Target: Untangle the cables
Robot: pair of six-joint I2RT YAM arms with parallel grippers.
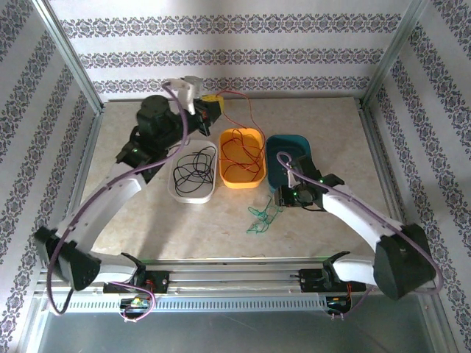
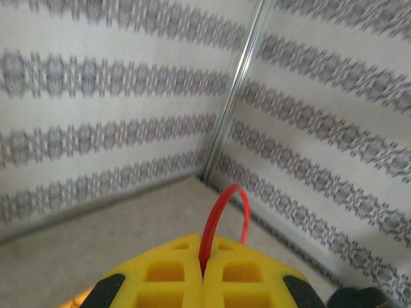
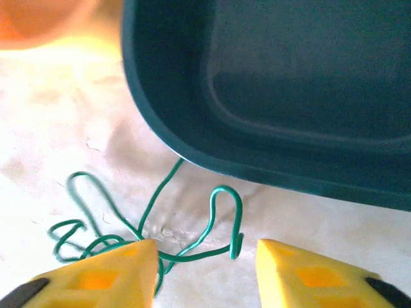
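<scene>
Red cable [image 2: 212,224]: pinched in the clenched left hand [image 2: 203,269], raised near the back wall [image 1: 235,44]; it trails into the orange tub [image 1: 254,181].
Green cable [image 3: 192,254]: loose on the table [image 1: 331,132], just before the teal tub [image 3: 160,96].
Right hand [image 3: 207,256]: released, spread low over that tangle.
Black cable [image 1: 193,168]: coiled in the white tub [image 1: 176,193].

A pale beige, marbled tabletop [image 1: 331,213] is boxed in by three wallpapered panels. The back wall [image 1: 235,44] at 12 o'clock, the left wall [image 1: 29,110] at 9 and the right wall [image 1: 441,110] at 3 all carry white paper with grey floral bands. Slim aluminium posts mark the far corners at 11 [image 1: 71,55] and 1 o'clock [image 1: 396,48]. A slotted aluminium rail [image 1: 235,283] runs along the near edge at 6 o'clock, with a dull metal sheet [image 1: 235,331] below it. The light is soft and even, with faint shadows.
</scene>
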